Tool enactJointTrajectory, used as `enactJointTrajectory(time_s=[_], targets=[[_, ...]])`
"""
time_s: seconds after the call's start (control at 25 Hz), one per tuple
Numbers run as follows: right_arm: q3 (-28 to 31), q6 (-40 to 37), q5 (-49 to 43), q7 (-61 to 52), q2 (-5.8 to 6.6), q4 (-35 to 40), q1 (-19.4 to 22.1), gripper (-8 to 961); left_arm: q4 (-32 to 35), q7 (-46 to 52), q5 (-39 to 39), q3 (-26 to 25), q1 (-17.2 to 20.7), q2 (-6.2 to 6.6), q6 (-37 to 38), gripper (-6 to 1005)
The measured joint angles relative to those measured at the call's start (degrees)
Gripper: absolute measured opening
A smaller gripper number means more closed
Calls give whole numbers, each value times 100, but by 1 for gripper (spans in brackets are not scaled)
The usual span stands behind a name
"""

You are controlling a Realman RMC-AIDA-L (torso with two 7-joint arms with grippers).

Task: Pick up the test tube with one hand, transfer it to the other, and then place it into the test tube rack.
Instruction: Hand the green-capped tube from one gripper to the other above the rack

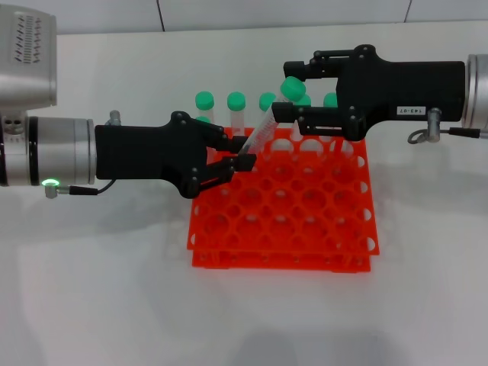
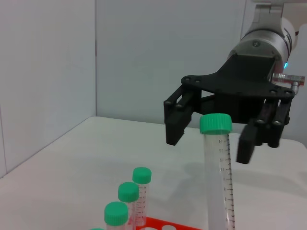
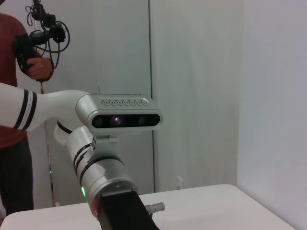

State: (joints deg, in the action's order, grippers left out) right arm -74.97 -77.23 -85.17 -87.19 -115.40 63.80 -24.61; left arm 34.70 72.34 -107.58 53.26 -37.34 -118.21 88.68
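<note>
On the left of the head view, the left claw (image 1: pixel 242 158), plain black on a silver wrist with a green light, reached in over the white worktop (image 1: pixel 99 290) toward the rear left part of the test tube rack (image 1: pixel 282 206). Its fingers were closed narrowly on the lower end of the test tube (image 1: pixel 268 122), which leaned up and to the right, its green cap at the top. The tube hung clear of the rack's holes, above the back rows. The orange-red rack sat in the middle of the worktop, its front rows of holes unfilled. Along its back edge stood several other green-capped tubes (image 1: pixel 236 114), upright in their holes; the left wrist view showed three of them (image 2: pixel 129 203) in a row below the held tube (image 2: pixel 219 177). To the right, the right claw (image 1: pixel 285 91), black with a small white label on its body and a metal ring by the wrist, came in from the right side at about the level of the tube's cap. Its fingers stood wide apart, one above the cap and one below it, with the cap lying between them; the pictures did not show either finger pressing on it. In the left wrist view that claw (image 2: pixel 211 136) was seen behind the cap, its two fingers spread to either side. The right wrist view showed the left arm's silver wrist (image 3: pixel 103 175) and a person (image 3: pixel 19 96) in the background.
</note>
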Motion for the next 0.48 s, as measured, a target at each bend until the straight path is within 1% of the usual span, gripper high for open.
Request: enactJointTrajectory(time_s=[0.32,0.48], targets=[[0,47,0,0,0,0,-2,558,2,1,0,0,-8,0,0,200],[0,49,0,0,0,0,-19,397,2,1,0,0,-10,0,0,200]])
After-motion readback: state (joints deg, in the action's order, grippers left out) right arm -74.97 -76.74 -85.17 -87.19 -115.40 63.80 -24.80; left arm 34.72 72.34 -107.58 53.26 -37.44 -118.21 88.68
